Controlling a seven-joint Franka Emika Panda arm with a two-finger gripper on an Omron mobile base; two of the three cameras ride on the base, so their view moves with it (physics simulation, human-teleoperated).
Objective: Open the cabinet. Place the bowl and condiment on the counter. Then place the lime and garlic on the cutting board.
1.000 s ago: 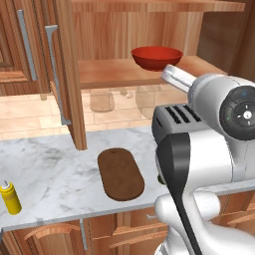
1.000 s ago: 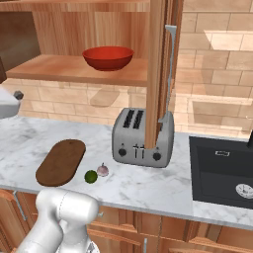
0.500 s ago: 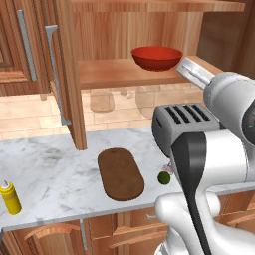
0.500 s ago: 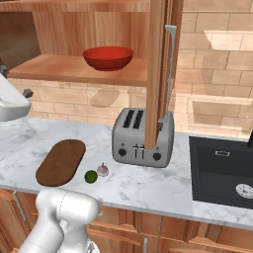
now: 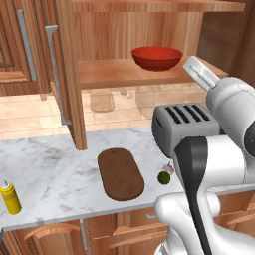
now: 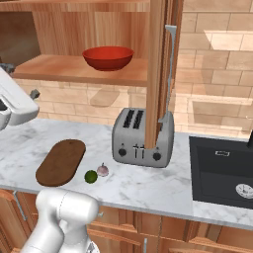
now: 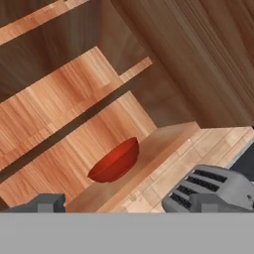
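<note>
The cabinet stands open, both doors swung out. On its lower shelf sits the red bowl. My gripper is open and holds nothing; it hangs in front of the shelf, a short way from the bowl, and points at it. The yellow condiment stands on the counter at the front left. The lime and the garlic lie side by side on the marble, just right of the dark cutting board.
A grey toaster stands on the counter under the right door's edge. A black sink is set in at the far right. The upper shelf is bare. Low cabinets run below the counter.
My hand has swung to the right and a little farther from the shelf. With the arm shifted, the lime and garlic show in the left base view.
</note>
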